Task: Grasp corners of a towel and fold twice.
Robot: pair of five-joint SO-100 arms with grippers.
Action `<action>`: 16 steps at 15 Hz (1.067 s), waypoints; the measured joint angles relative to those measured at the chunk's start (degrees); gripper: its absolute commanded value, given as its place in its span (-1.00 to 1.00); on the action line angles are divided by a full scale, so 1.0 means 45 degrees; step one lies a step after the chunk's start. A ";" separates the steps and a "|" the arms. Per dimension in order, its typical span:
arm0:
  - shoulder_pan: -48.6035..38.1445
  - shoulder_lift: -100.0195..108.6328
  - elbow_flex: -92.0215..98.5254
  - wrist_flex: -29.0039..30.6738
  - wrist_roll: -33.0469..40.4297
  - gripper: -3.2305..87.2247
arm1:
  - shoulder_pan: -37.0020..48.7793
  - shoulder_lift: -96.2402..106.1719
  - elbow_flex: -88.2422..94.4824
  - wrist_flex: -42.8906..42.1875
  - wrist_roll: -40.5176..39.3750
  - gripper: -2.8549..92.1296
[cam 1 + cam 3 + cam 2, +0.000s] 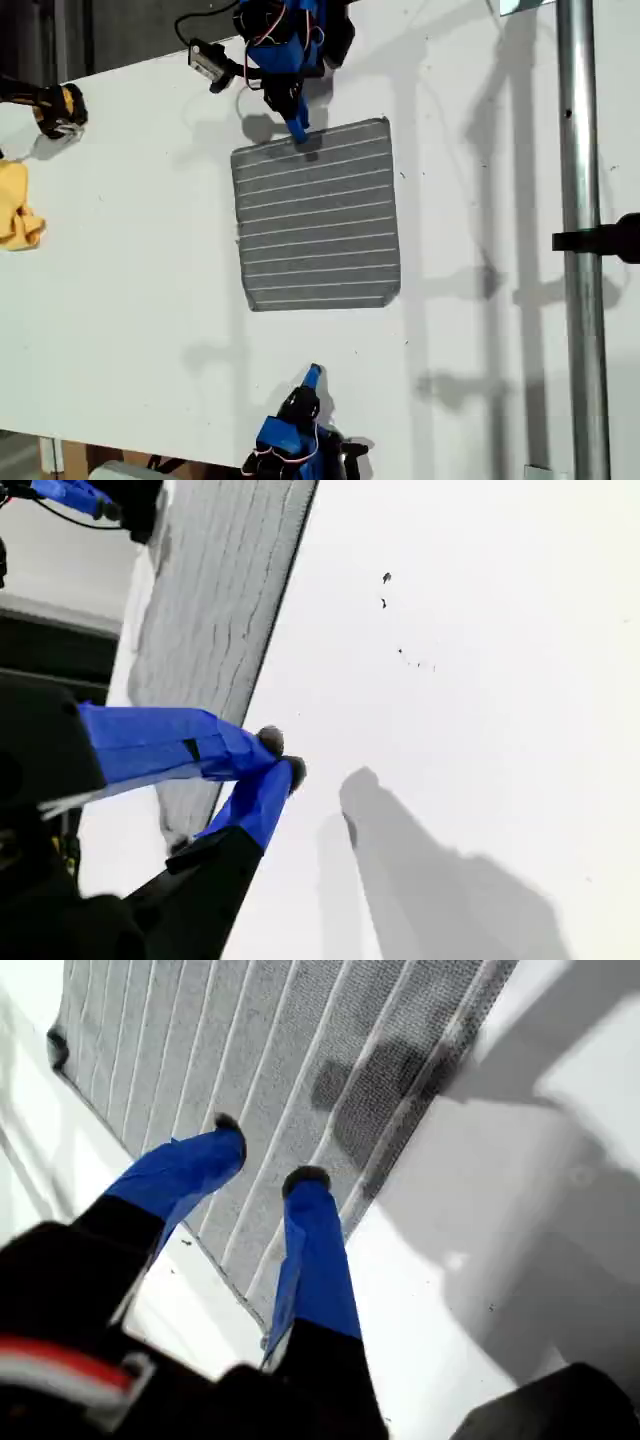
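The grey white-striped towel [318, 215] lies flat on the white table [130, 300], all of its corners showing. My first gripper [298, 132] hangs over the towel's far edge, between the two far corners and nearer the one on the exterior view's left [234, 155]. In the first wrist view the gripper [268, 1157] is open, its blue fingers just above the towel [300, 1050] near its hem. My second gripper [313, 375] sits on bare table short of the towel's near edge. In the second wrist view it [282, 756] is shut on nothing, the towel [215, 610] lying beyond it.
A crumpled yellow cloth [18, 212] lies at the exterior view's left edge, with a yellow-and-black device [55, 107] beyond it. A metal pole [578, 240] with a black clamp [605, 240] runs down the exterior view's right side.
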 measured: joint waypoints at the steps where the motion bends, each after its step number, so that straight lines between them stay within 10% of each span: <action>1: 0.0000 0.0000 0.0000 0.0000 0.0000 -0.96 | 0.0000 0.0000 0.0000 0.0000 0.0000 -0.64; 16: 0.0000 0.0000 0.0000 0.0000 0.0000 -0.96 | 0.0098 0.0000 0.0000 0.0000 0.0000 -0.72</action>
